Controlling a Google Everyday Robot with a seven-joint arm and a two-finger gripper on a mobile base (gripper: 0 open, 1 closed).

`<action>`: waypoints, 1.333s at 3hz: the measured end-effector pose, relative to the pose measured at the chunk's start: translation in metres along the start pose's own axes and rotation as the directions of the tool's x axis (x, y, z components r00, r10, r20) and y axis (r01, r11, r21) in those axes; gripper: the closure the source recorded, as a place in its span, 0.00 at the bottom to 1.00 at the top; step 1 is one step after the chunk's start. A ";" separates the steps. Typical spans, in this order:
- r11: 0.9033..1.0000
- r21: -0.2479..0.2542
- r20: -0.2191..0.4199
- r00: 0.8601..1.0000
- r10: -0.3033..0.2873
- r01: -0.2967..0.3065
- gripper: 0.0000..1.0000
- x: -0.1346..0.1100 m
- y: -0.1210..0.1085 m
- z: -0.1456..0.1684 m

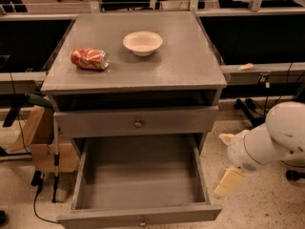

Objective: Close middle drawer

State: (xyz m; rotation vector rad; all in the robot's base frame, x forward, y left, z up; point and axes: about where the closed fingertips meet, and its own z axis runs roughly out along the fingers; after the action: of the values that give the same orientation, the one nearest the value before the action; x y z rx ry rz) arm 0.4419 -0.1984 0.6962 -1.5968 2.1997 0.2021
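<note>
The middle drawer [140,180] is a wide grey wooden box pulled far out toward the camera, and it is bare inside. Its slim front panel [95,218] runs along the bottom edge of the view, with a small dull knob [142,222] at its centre. My gripper [228,181], cream-coloured on a white arm [271,140], hangs low just right of the drawer's right side wall, near its front corner. It is apart from the drawer and holds nothing that I can see.
Above the open drawer is a grey drawer with a taller front and a brass knob [138,123]. On the cabinet top [186,66] lie a crushed red can [89,58] and a white bowl [142,42]. Cardboard [40,137] and cables are at the left.
</note>
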 end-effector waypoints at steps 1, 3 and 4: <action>0.996 -0.085 0.041 0.999 0.025 -0.022 0.00 0.059 0.021 0.058; 0.990 -0.138 0.095 0.994 0.050 -0.036 0.00 0.073 0.035 0.085; 0.981 -0.184 0.136 0.987 0.088 -0.063 0.18 0.086 0.059 0.111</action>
State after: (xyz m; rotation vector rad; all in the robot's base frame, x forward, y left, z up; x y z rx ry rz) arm 0.3915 -0.2150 0.5530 -1.5376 2.1834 0.5345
